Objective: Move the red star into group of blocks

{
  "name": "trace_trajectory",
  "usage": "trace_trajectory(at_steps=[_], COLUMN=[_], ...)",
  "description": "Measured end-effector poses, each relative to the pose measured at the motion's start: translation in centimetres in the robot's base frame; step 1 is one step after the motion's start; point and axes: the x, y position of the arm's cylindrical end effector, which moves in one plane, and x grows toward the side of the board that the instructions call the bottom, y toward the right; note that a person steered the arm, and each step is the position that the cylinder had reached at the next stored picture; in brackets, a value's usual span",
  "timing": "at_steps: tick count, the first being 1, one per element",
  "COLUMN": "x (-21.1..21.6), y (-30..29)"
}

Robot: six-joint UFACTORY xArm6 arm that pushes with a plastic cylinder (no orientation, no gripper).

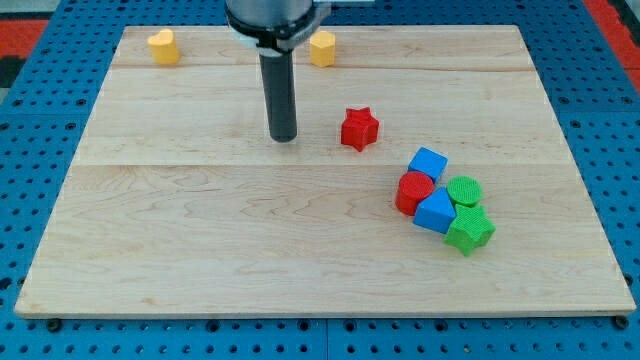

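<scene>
1. My tip: lower end of a straight dark rod, standing upright on the board in the upper centre of the frame. No pincer is fitted, so there is nothing to open, close or grip. The tip touches no block.
2. Red star: task item, just to the view's right of my tip, apart from it with bare wood between. It lies up and to the left of the block group, separate from it.
3. Block group, right of centre, lower than the star, packed close together:
   - blue cube, at the group's top;
   - red block, rounded, shape not clear, at the group's left;
   - blue block, wedge-like, in the middle;
   - green cylinder, at the right;
   - green star, at the bottom right.
4. Yellow block: near the top edge, just right of the rod's upper part.
5. Yellow heart: upper left of the frame, well apart from everything else.
6. Wooden board: pale, bearing all items.
</scene>
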Motion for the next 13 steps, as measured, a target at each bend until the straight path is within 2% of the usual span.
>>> trace_trajectory(at_steps=[1,2,3,4,5,6,8,10,13], x=[-3.9,-2.8,-1.3,1.4,-1.5,-1.6,3.2,4.1,7.4], y=[3.2,5.2,10.1,11.9,10.3,9.0,9.9,15.5,19.4])
